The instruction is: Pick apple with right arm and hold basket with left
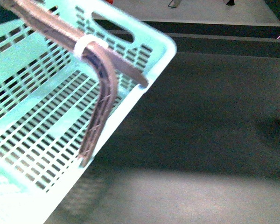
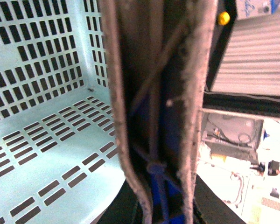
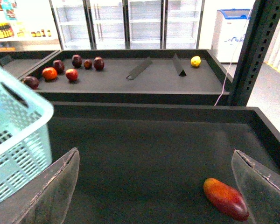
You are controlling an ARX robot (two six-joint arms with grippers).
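Front view, and the basket [image 1: 164,45] filled the left half. It sat tilted above the dark tray [image 1: 210,116], its long side running away from the camera toward the handle hole. Stiff, light, slotted plastic, so a wall was the place to take it. That's where the left gripper [image 1: 114,122] was: banded curved finger inside, straight finger over the rim, to all appearances clamped on that wall.

Over to the right gripper [image 3: 154,196]: fingers spread wide, nothing between them, low above the tray.

And there was the apple [image 3: 225,198], lying on the tray floor well apart from the basket, nearer one finger than the other. It looked oblong in the right wrist view, long axis flat on the floor. Its orange end pointed toward the tray's back wall, its dark red end toward the camera. Firm and smooth-skinned, it seemed likely to roll or slip and easy to bruise. I'd have pinched it across the short axis, at the middle.
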